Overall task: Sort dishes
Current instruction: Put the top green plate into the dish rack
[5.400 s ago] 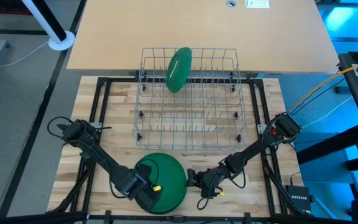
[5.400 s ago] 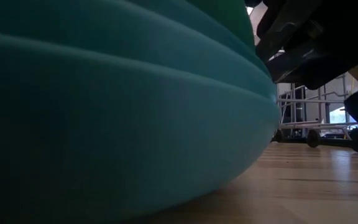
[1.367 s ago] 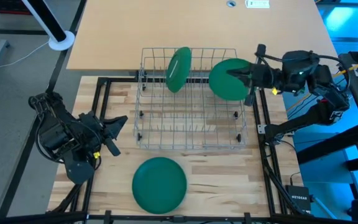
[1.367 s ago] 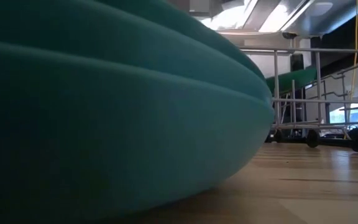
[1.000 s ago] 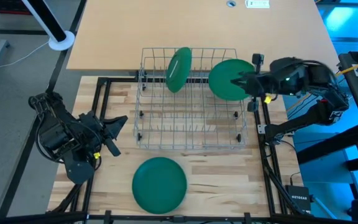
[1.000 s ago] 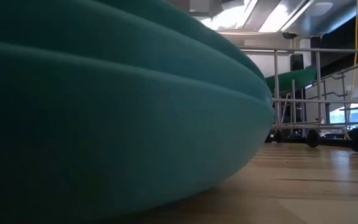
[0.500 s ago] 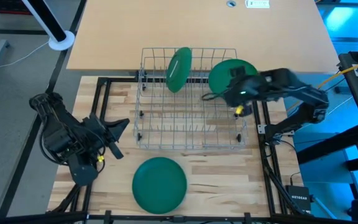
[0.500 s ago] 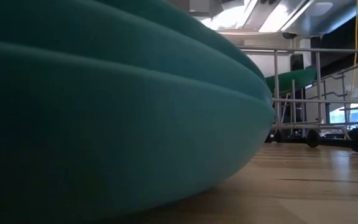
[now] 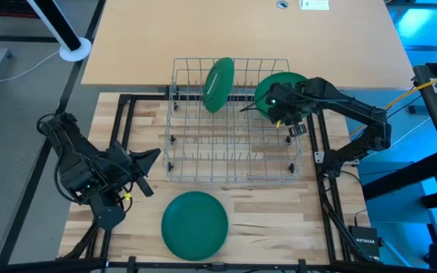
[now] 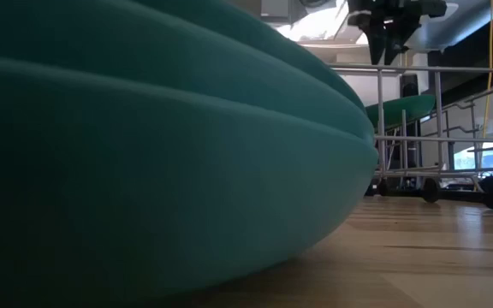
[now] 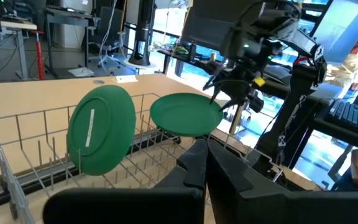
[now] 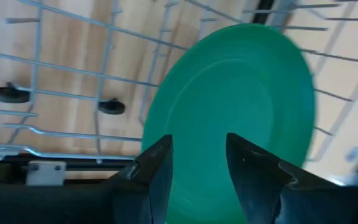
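A: Left gripper [image 9: 149, 161]?
B: Parked at the table's left edge, fingers closed, empty.
A: Plates?
B: Plain matte green rounds. A stack flat [image 9: 195, 224] in front of the rack [image 9: 230, 155], one on edge [image 9: 218, 85] at the back, one tilted [image 9: 268, 91] back-right.
A: Right gripper [image 9: 258, 109]?
B: Over the tilted plate, fingers apart, not gripping.

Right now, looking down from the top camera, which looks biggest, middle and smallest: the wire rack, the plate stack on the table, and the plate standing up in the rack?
1. Wire rack
2. Plate stack on the table
3. Standing plate, seen partly edge-on, so it only looks smaller.
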Robot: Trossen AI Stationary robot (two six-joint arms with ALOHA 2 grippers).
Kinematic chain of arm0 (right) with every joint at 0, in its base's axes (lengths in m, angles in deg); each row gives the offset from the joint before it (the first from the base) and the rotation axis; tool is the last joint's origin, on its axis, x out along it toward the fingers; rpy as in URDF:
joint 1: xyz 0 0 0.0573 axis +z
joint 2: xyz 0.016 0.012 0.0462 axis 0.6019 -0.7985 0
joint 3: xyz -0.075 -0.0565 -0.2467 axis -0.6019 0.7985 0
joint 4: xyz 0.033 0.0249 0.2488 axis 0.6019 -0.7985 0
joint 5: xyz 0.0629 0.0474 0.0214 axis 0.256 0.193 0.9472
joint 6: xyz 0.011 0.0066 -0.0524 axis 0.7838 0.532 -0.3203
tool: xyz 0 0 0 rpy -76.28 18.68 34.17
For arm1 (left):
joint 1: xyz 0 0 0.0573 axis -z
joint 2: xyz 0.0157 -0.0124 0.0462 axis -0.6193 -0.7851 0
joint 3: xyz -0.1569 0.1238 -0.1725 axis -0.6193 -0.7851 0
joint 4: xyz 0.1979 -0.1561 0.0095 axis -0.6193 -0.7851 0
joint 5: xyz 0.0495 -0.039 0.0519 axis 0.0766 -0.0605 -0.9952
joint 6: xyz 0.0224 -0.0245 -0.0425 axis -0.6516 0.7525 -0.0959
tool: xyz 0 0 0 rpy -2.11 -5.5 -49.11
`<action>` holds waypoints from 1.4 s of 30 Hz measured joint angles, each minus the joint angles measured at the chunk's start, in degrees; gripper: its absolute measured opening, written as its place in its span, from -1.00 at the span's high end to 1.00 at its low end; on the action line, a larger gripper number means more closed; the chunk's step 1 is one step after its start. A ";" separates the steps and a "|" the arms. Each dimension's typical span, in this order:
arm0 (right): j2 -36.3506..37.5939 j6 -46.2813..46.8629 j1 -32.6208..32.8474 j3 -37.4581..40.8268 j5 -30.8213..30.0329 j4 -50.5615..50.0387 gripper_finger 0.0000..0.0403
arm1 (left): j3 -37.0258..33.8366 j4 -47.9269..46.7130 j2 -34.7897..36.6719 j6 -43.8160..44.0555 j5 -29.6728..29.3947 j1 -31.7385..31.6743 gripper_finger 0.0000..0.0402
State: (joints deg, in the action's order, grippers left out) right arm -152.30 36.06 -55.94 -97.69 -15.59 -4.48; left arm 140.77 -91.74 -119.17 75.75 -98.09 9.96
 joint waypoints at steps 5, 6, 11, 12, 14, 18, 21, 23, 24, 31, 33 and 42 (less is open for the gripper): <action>0.02 -2.51 -3.24 2.58 4.55 0.04 0.25 | 0.00 -0.02 0.00 -1.36 0.02 0.00 1.00; 0.01 -2.54 -3.66 3.11 5.48 0.03 0.25 | 0.00 -0.03 0.00 -1.36 0.02 0.00 1.00; 0.04 -2.52 -4.87 6.59 10.93 0.20 0.25 | 0.00 -0.04 0.00 -2.14 0.11 0.00 1.00; 0.04 -2.50 -4.87 7.54 10.64 0.56 0.25 | 0.00 -0.04 0.00 -2.48 0.19 0.00 1.00; 0.02 -2.45 -4.87 9.48 8.88 0.98 0.25 | 0.00 -0.04 0.00 -2.52 0.29 0.00 1.00; 0.04 -2.51 -4.82 12.61 7.47 2.56 0.25 | 0.00 -0.02 0.00 -2.87 0.30 0.00 1.00; 0.02 -2.79 -4.84 14.37 7.32 5.09 0.25 | 0.00 -0.02 0.00 -2.87 0.32 0.00 1.00; 0.04 -3.09 -4.83 15.21 6.11 7.21 0.25 | 0.00 -0.02 0.00 -2.87 0.32 0.00 1.00; 0.04 -3.11 -4.84 15.60 5.07 8.32 0.25 | 0.00 -0.02 0.00 -2.87 0.33 0.00 1.00; 0.02 -3.15 -5.59 18.41 3.35 10.71 0.25 | 0.00 0.00 0.00 -2.87 0.35 0.00 1.00; 0.02 -3.13 -6.17 19.24 3.50 10.72 0.25 | 0.02 0.00 0.00 -2.88 0.36 0.00 1.00; 0.02 -3.09 -9.05 22.99 3.87 12.90 0.44 | 0.02 0.00 0.00 -2.87 0.35 0.00 1.00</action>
State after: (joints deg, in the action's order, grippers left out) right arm -152.28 32.98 -64.98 -74.69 -11.73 8.42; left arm 140.80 -91.74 -119.17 72.89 -97.74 9.96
